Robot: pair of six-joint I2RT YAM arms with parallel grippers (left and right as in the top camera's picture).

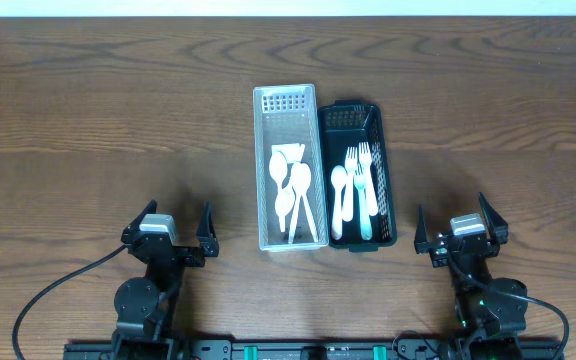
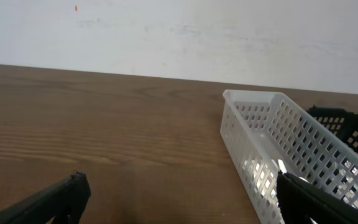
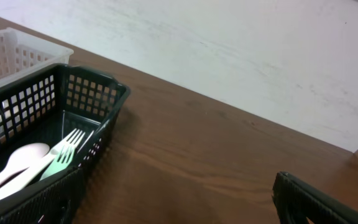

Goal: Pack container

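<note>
1. Wood-grain table top [image 1: 88,110], dark brown, filling the overhead view; pale wall [image 2: 166,31] beyond its far edge in both wrist views.
2. White perforated container [image 1: 290,225]: at the middle of the table, long axis running from far edge to near edge, open side up; several white plastic spoons [image 1: 293,185] heaped inside, mostly in the half toward the near edge.
3. Black perforated container [image 1: 356,118]: right beside the white one on the side toward the right edge, parallel to it and set slightly closer to the near edge; touching or narrowly apart, not to be told from overhead. Inside, pale plastic forks [image 1: 364,165] and a pale spoon [image 1: 340,185], handles toward the near edge.
4. Left gripper [image 1: 178,215]: close to the near edge, on the left-edge side of the containers and well apart from the white one; fingers spread wide, nothing between them. In the left wrist view, dark fingertips [image 2: 73,190] at both lower corners, bare wood between, white container at right.
5. Right gripper [image 1: 452,212]: close to the near edge, on the right-edge side of the black container and apart from it; fingers spread wide, empty. In the right wrist view, both fingertips seen, at lower left and lower right; corner of the black container at left, with a whitish spoon and a pale green fork [image 3: 64,155] lying in it.
</note>
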